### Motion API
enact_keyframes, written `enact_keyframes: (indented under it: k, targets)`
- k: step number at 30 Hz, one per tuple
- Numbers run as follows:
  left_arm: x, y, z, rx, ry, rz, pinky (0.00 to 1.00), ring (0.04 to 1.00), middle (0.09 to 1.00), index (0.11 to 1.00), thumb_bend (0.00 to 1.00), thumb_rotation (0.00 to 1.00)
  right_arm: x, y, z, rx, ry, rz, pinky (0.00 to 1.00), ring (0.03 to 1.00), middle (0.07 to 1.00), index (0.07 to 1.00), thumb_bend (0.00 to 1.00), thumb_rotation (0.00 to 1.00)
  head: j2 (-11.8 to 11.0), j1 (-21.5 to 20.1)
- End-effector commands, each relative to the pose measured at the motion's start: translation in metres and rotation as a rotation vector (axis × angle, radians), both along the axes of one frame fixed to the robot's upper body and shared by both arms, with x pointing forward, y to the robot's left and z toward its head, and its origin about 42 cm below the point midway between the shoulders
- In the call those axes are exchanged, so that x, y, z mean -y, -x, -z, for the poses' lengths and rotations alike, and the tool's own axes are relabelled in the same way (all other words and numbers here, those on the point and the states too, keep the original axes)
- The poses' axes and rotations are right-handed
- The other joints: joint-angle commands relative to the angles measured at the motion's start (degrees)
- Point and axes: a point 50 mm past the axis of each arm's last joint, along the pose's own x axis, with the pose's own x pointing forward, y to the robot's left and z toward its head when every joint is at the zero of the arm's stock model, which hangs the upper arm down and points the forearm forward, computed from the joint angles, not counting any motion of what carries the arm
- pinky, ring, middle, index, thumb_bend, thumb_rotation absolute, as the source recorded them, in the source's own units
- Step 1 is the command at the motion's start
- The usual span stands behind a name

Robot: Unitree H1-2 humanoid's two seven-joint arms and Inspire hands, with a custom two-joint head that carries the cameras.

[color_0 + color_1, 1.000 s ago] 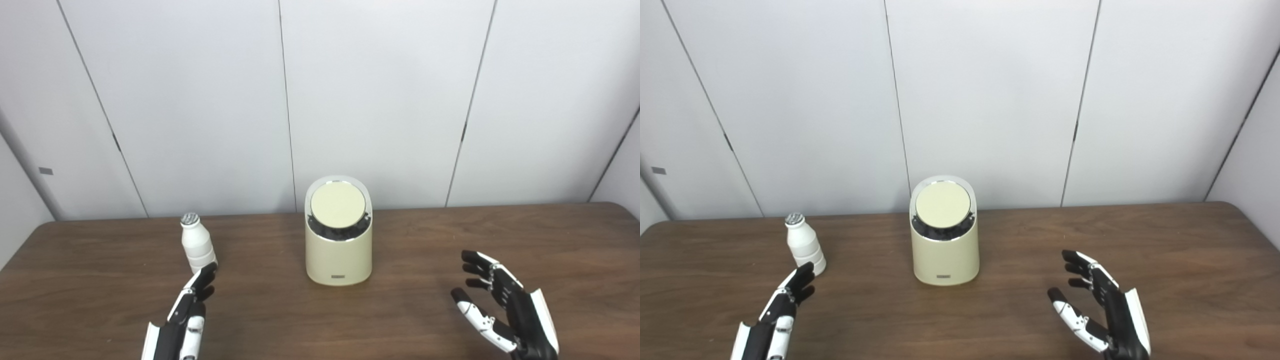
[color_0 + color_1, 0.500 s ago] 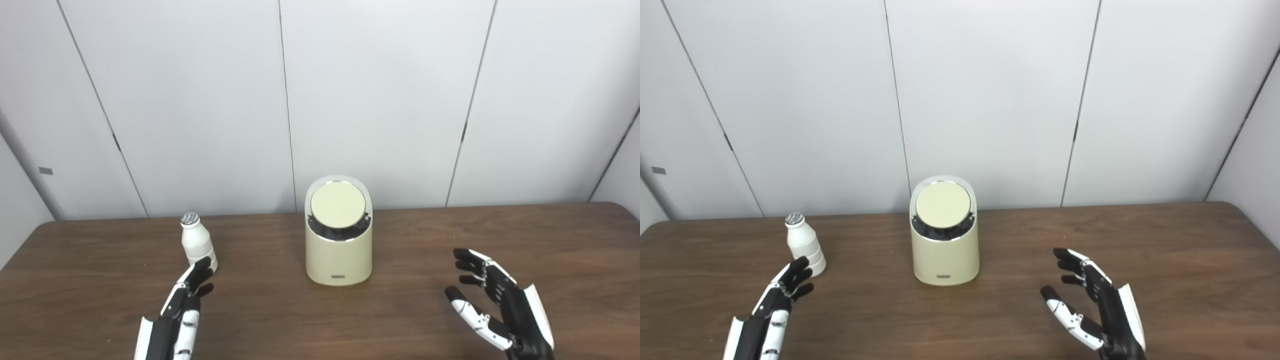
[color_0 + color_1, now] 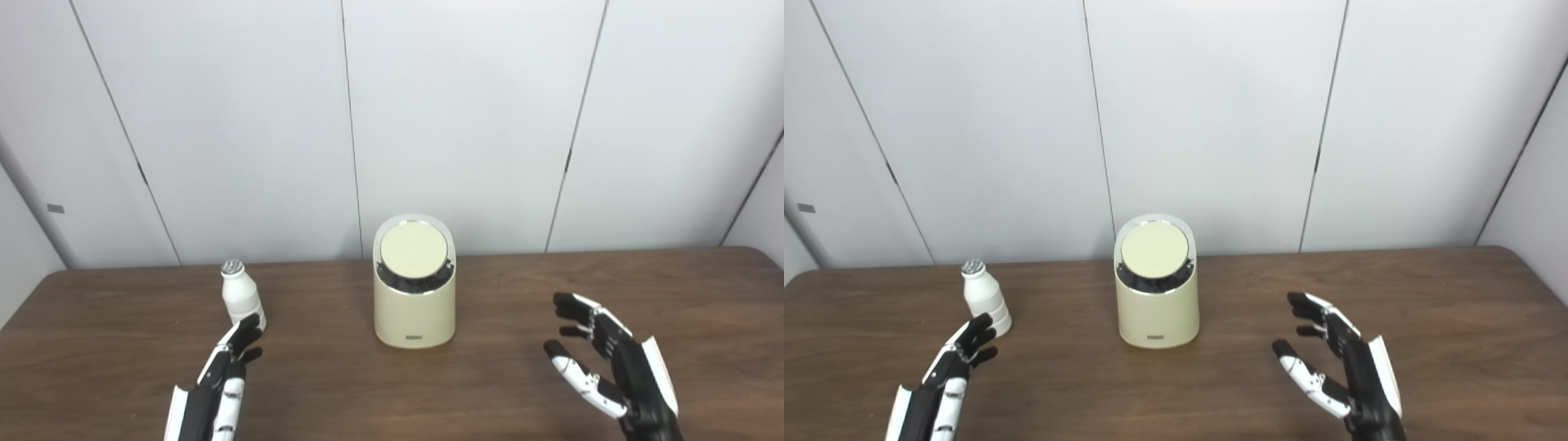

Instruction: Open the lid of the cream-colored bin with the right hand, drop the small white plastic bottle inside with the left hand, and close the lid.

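The cream-colored bin [image 3: 414, 312] stands upright at the middle of the brown table [image 3: 343, 380]. Its round lid [image 3: 413, 250] is shut and tilted toward me. The small white plastic bottle [image 3: 242, 300] with a silver cap stands upright to the left of the bin. My left hand [image 3: 217, 383] is open and empty just in front of the bottle, its fingertips close to the bottle's base. My right hand [image 3: 612, 364] is open and empty, palm turned inward, well to the right of the bin. The same scene shows in the right eye view: bin [image 3: 1156, 306], bottle [image 3: 985, 299].
White wall panels [image 3: 465, 122] stand right behind the table's far edge. The table's rounded right corner [image 3: 756, 254] lies at the far right.
My right hand has moved a little up and left toward the bin. My left hand has moved slightly forward and left, toward the bottle's base. The bin and the bottle have not moved.
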Motion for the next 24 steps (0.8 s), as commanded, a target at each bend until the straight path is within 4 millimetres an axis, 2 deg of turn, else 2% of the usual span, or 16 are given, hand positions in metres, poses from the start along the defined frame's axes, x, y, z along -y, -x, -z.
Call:
enact_keyframes:
  k: [1, 4, 6, 8, 16, 19, 24]
  targets:
    - [0.002, -0.005, -0.016, 0.071, -0.012, 0.011, 0.82, 0.876, 0.900, 0.887, 0.23, 0.93, -0.001, -0.010, -0.035, 0.100, 0.058, -0.059, 0.69, 0.791, 0.802, 0.778, 0.39, 0.40, -0.1, 0.0]
    - [0.003, -0.005, -0.015, 0.070, -0.008, 0.012, 0.83, 0.877, 0.901, 0.887, 0.24, 0.91, -0.005, -0.020, -0.054, 0.112, 0.103, -0.106, 0.70, 0.816, 0.837, 0.813, 0.53, 0.41, -0.3, 0.3]
    - [0.004, -0.006, -0.015, 0.070, -0.003, 0.017, 0.82, 0.875, 0.899, 0.887, 0.24, 0.90, -0.007, -0.027, -0.064, 0.121, 0.122, -0.118, 0.69, 0.824, 0.850, 0.822, 0.58, 0.42, -0.4, 0.4]
    - [0.005, -0.006, -0.015, 0.067, 0.002, 0.025, 0.84, 0.883, 0.902, 0.891, 0.24, 0.90, -0.009, -0.035, -0.071, 0.120, 0.142, -0.119, 0.71, 0.837, 0.867, 0.837, 0.64, 0.48, -0.4, 0.3]
    - [0.009, -0.006, -0.014, 0.065, -0.003, 0.024, 0.84, 0.890, 0.900, 0.888, 0.25, 0.90, -0.025, -0.063, -0.096, 0.126, 0.176, -0.144, 0.83, 0.910, 0.922, 0.917, 0.77, 0.65, -0.7, 0.7]
    - [0.011, -0.006, -0.013, 0.060, 0.009, 0.029, 0.85, 0.893, 0.902, 0.888, 0.25, 0.88, -0.035, -0.075, -0.106, 0.123, 0.190, -0.135, 0.88, 0.938, 0.948, 0.940, 0.82, 0.66, -0.9, 0.6]
    - [0.013, -0.008, -0.012, 0.057, 0.021, 0.039, 0.87, 0.904, 0.910, 0.893, 0.26, 0.88, -0.051, -0.091, -0.121, 0.112, 0.239, -0.090, 0.90, 0.959, 0.974, 0.992, 0.88, 0.67, -1.2, 0.8]
